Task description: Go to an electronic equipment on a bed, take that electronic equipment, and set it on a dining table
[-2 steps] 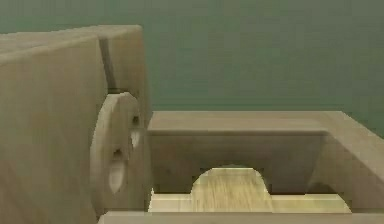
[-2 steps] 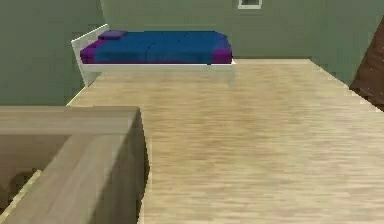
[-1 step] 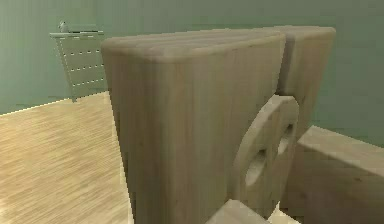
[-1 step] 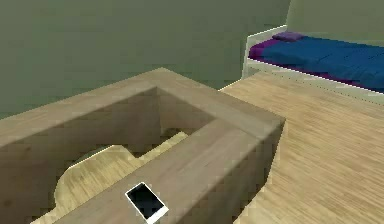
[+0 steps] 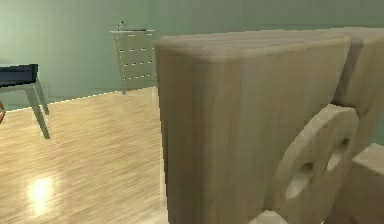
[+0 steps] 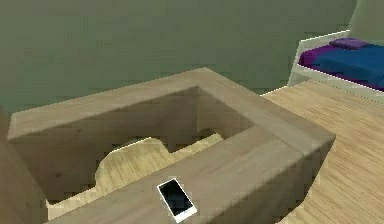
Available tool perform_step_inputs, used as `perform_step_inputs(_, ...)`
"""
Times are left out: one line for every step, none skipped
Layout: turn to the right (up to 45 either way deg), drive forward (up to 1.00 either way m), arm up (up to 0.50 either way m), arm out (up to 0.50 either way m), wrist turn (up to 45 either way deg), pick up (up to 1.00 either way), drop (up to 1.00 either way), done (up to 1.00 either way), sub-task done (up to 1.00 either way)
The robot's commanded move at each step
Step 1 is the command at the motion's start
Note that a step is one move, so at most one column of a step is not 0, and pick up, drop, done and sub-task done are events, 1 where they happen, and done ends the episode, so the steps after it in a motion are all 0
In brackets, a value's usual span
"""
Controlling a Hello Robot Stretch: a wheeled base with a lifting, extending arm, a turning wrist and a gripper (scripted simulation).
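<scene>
A big pale wooden block with rounded corners (image 5: 240, 120) stands close in the forward view and blocks most of its right. A round wooden disc with 2 holes (image 5: 320, 160) is set against its lower face. Past it on the left are glossy plank flooring (image 5: 90, 140), a dark-topped table on grey legs (image 5: 22, 78) and a pale chest of drawers (image 5: 135, 58) against the green wall.

In the arm side view, a thick-walled, smooth wooden box frame (image 6: 250, 115) (open at the top) holds what may be a lower curved wooden ledge (image 6: 130, 160). A small flat rectangular phone with a dark face and white rim (image 6: 177, 198) lies on the frame's near wall. It is well apart from the white-framed bed with a mainly blue cover (image 6: 345, 58) at the upper right.

I cannot tell how the gripper's fingers stand.
</scene>
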Motion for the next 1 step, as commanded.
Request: perform_step_inputs(0.0, 0.0, 0.5, 0.0, 0.0, 0.0, 0.0, 0.0, 0.0)
